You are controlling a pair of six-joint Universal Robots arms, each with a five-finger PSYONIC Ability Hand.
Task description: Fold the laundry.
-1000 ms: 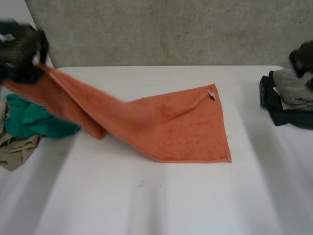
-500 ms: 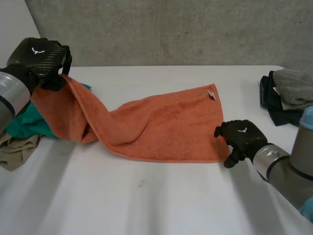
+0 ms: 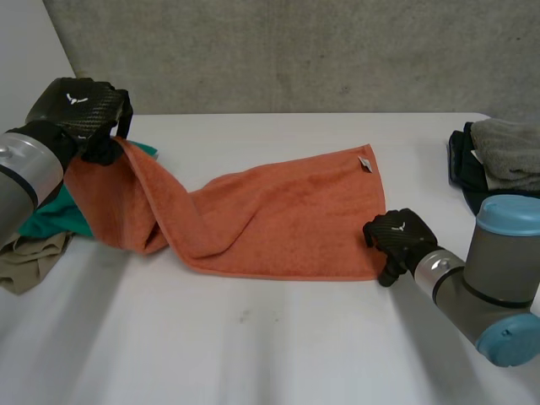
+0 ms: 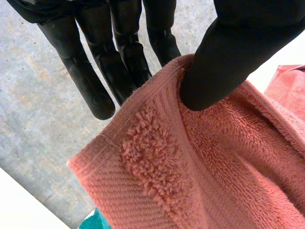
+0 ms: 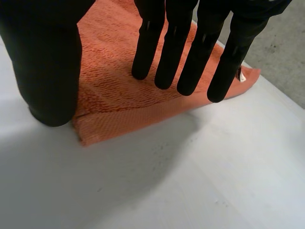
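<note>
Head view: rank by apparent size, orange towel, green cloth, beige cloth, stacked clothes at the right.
1. orange towel
2. stacked clothes, cut by the edge
3. green cloth and beige cloth: alike, both partly hidden, unranked

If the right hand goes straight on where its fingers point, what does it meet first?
Probably the orange towel, near its corner; the right hand aims its fingers at it at a low slant.

No legible words or numbers. A small white emblem on the back of the left hand (image 3: 78, 105) and the right hand (image 3: 396, 234). White tag (image 3: 365, 163) at the 1 o'clock corner of the towel (image 3: 287, 215), print too small to read.
</note>
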